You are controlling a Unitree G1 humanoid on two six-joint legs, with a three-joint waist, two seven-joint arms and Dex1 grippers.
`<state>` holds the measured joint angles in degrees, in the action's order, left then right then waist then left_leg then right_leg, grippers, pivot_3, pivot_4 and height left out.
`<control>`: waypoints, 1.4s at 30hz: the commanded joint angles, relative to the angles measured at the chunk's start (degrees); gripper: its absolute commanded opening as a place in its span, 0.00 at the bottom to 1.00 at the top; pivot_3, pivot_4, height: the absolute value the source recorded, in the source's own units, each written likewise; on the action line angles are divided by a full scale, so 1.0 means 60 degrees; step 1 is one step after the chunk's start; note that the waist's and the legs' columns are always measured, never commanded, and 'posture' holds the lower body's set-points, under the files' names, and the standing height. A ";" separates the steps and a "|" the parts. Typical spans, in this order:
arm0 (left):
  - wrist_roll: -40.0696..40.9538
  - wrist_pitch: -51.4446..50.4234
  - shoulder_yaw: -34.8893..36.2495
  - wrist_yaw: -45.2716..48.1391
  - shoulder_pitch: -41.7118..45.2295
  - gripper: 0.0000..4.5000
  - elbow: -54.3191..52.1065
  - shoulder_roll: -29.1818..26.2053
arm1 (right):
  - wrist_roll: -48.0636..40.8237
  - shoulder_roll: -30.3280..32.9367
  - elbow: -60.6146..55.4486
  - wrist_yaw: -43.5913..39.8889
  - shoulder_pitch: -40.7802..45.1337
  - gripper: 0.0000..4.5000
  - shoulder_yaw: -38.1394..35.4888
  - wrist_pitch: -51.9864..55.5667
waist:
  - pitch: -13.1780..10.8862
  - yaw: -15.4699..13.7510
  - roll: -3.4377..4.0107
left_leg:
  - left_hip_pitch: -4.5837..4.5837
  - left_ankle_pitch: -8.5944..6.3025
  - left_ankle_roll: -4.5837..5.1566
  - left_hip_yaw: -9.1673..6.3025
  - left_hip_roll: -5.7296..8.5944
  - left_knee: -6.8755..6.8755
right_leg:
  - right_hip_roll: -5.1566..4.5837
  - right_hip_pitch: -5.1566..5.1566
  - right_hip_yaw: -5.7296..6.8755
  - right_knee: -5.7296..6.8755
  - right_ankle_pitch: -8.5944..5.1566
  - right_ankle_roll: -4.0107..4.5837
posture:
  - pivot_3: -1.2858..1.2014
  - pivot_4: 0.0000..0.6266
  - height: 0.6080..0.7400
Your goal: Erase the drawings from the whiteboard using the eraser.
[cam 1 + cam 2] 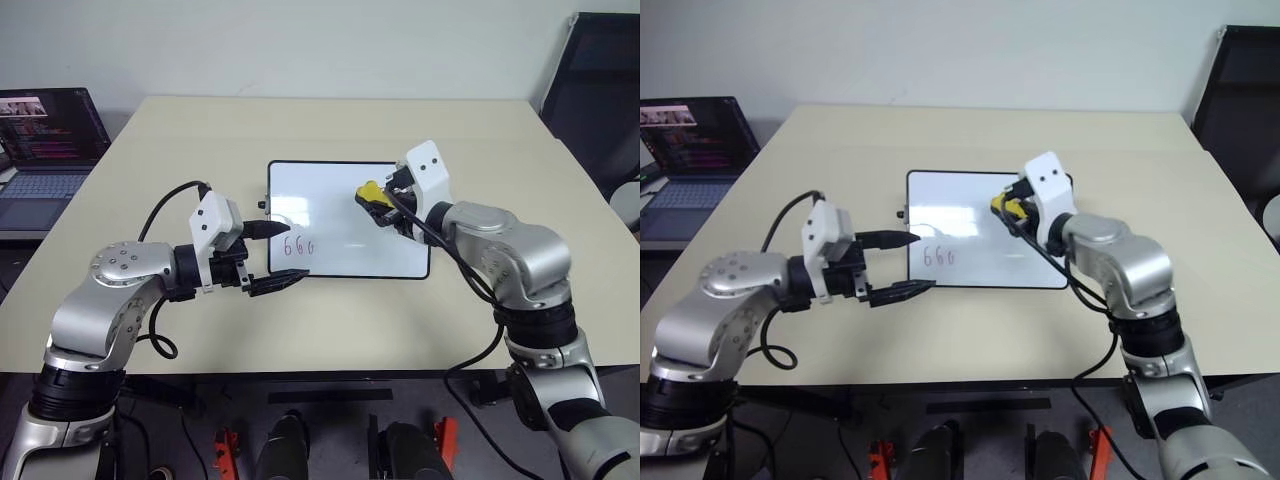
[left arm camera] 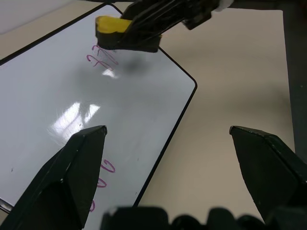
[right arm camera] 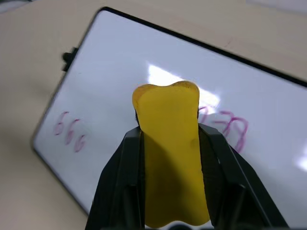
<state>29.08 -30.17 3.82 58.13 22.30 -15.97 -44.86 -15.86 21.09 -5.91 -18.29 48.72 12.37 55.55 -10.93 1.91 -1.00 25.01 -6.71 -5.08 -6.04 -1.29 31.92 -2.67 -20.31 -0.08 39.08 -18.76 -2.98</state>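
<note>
The right gripper is clamped on the small yellow oblong eraser, its two black fingers pinching the block's long sides so that the yellow end sticks out ahead of the fingertips. In the head views it hangs over the right half of the glossy white, black-framed whiteboard, which lies flat on the beige table with its long axis running left to right. Whether the eraser touches the board I cannot tell; the left wrist view shows a soft shadow under it, so I judge it slightly above the surface.

The relation that matters is this: the right-hand cluster of pink-red marker drawings sits just beside and partly under the eraser's tip, so the nearest scribble lies almost straight below. The second cluster, "666", lies toward the board's near-left corner, well apart from the eraser and leftward along the board's long axis.

The left gripper stands spread and empty at the board's near-left edge, close to the "666", holding nothing. It is nearer that cluster, but the right arm carries the eraser. An open laptop sits at the far left.
</note>
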 commanded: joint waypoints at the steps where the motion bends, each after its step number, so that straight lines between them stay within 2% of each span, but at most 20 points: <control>1: -0.0012 0.0161 0.0145 0.0032 0.0155 1.00 -0.0181 -0.0147 | 0.0881 0.0008 0.0913 -0.0237 0.0521 0.26 0.0445 -0.1316 | 0.0000 -0.0001 0.0000 | 0.0000 0.0000 0.0000 0.0002 -0.0013 -0.0001 | 0.0012 -0.0001 -0.0001 -0.0001 0.0001 0.0002 | 0.52 0.24 1.00; 7: 0.0065 0.0058 0.0250 -0.0025 0.0001 1.00 -0.0420 -0.0222 | 0.1568 -0.0095 0.2265 -0.0787 0.0711 0.26 0.0734 -0.2216 | 0.0000 0.0005 0.0000 | 0.0000 0.0000 -0.0001 0.0003 -0.0064 -0.0008 | 0.0068 -0.0017 -0.0012 0.0005 0.0014 0.0034 | 0.52 0.24 1.00; 12: 0.0098 0.0004 0.0322 -0.0040 -0.0090 1.00 -0.0499 -0.0304 | 0.2061 0.0228 0.2359 -0.1847 0.0655 0.25 0.1370 -0.2299 | 0.0000 0.0009 0.0000 | -0.0014 0.0000 -0.0002 0.0015 -0.0069 0.0000 | 0.0073 -0.0016 -0.0032 0.0014 0.0016 0.0027 | 0.52 0.24 1.00; 20: 0.0062 0.0005 0.0334 0.0001 0.0047 1.00 -0.0359 -0.0420 | 0.3061 -0.0171 0.3916 -0.1128 0.1453 0.25 0.1127 -0.3515 | 0.0000 0.0016 0.0000 | -0.0028 0.0005 -0.0004 0.0041 -0.0077 0.0007 | 0.0082 -0.0022 -0.0064 0.0021 0.0049 0.0020 | 0.52 0.24 1.00; 27: 0.0099 -0.0019 0.0366 -0.0034 -0.0004 1.00 -0.0423 -0.0489 | 0.3904 0.0248 0.3521 -0.2496 0.1018 0.25 0.2189 -0.3689 | 0.0001 0.0009 -0.0001 | -0.0031 0.0005 -0.0004 0.0063 -0.0080 0.0006 | 0.0082 -0.0023 -0.0085 0.0008 0.0054 0.0012 | 0.52 0.24 1.00; 32: 0.0146 -0.0042 0.0408 -0.0030 -0.0030 1.00 -0.0447 -0.0509 | 0.4654 0.0191 0.4223 -0.1401 0.1337 0.25 0.1763 -0.4539 | 0.0001 0.0011 -0.0001 | -0.0036 0.0006 -0.0003 0.0066 -0.0082 0.0009 | 0.0085 -0.0024 -0.0092 0.0011 0.0067 0.0010 | 0.52 0.24 1.00; 38: 0.0179 -0.0037 0.0453 -0.0004 -0.0067 1.00 -0.0446 -0.0521 | 0.4970 0.0938 0.3422 -0.3133 0.0665 0.25 0.2550 -0.4338 | 0.0005 -0.0062 -0.0008 | -0.0035 0.0015 0.0005 0.0068 -0.0080 0.0019 | 0.0082 -0.0017 -0.0095 -0.0001 0.0080 0.0006 | 0.52 0.24 1.00; 42: 0.0160 0.0003 0.0455 0.0030 -0.0082 1.00 -0.0400 -0.0516 | 0.5215 0.0979 0.3304 -0.3134 0.0513 0.25 0.2381 -0.4307 | 0.0007 -0.0016 -0.0011 | -0.0036 0.0015 0.0005 0.0070 -0.0081 0.0020 | 0.0083 -0.0017 -0.0099 -0.0001 0.0081 0.0005 | 0.52 0.24 1.00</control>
<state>29.21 -30.79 4.68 58.14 21.56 -16.81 -47.20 13.37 26.19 12.01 -37.37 52.56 26.72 28.04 -10.89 1.82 -1.06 24.79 -6.62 -5.05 -5.62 -1.77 32.03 -2.17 -20.42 -0.69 39.09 -18.26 -2.94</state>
